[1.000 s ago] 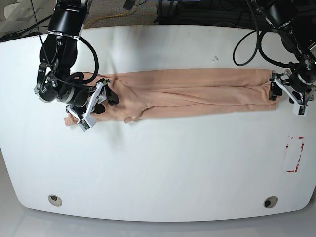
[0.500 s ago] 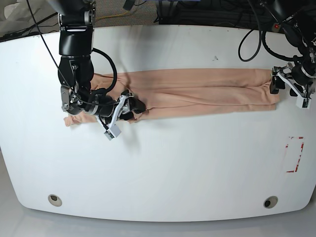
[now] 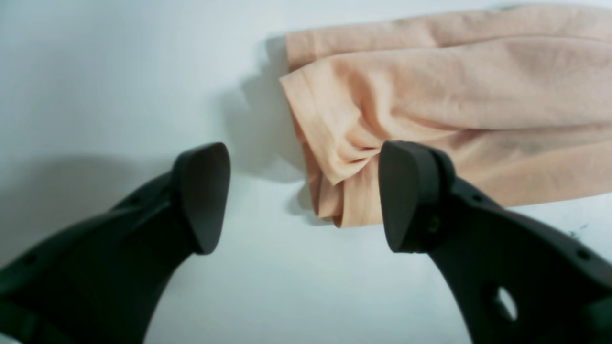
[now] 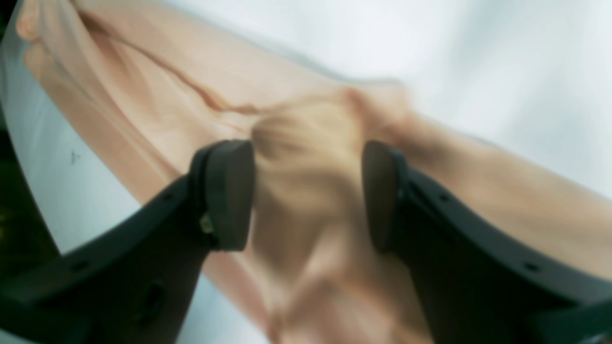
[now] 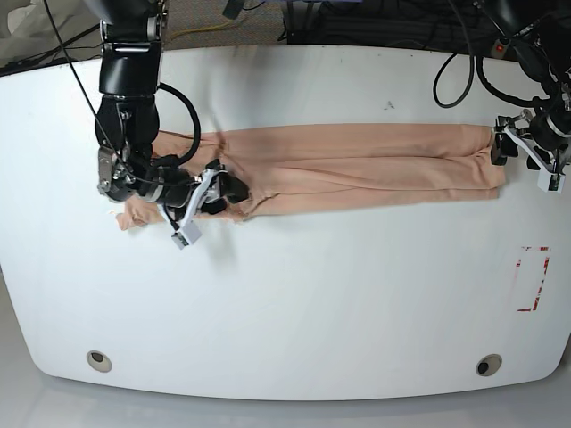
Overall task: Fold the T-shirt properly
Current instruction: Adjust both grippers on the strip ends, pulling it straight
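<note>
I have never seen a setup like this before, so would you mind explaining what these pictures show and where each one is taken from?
This is a two-armed robot at a white table. The base view looks down on the whole scene; the other two pictures come from small cameras mounted just behind each arm's gripper, so the black prongs you see there are the gripper's own fingers.

On the table lies a peach T-shirt, already folded into a long narrow strip. The right gripper, on the base view's left, is open above the bunched cloth at one end of the strip, though that picture is blurred. The left gripper is at the other end, open, holding nothing; its fingers straddle the shirt's corner.
</note>
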Controlling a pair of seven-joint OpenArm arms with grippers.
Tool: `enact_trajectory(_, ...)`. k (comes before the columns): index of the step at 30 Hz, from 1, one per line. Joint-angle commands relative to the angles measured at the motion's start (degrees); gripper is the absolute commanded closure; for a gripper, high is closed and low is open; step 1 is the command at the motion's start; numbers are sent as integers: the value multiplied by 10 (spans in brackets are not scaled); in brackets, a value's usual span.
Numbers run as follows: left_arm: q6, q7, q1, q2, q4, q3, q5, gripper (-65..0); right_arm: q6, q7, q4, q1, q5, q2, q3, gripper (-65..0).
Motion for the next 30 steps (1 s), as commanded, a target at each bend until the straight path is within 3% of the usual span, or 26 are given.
enact_trajectory(1, -1, -6, -5, -11, 8, -3, -10, -454, 1, -37, 66, 7, 7, 6, 45, -349)
enact_trajectory(4, -1, -6, -6, -11, 7, -3, -10, -456, 1, -67, 104, -15, 7, 8, 82, -349)
enact_trajectory(9, -1, -7, -12, -10, -39, -3, -46, -456, 1, -68, 121, -47, 1, 20, 98, -349)
enact_trajectory(17, -1, -11, -60, -11, -152, -3, -68, -456, 1, -30, 116, -87, 1, 31, 96, -350)
enact_trajectory(30, -1, -32, -87, -12, -231, 7, -66, -456, 1, -26, 69, -90, 1, 31, 97, -350)
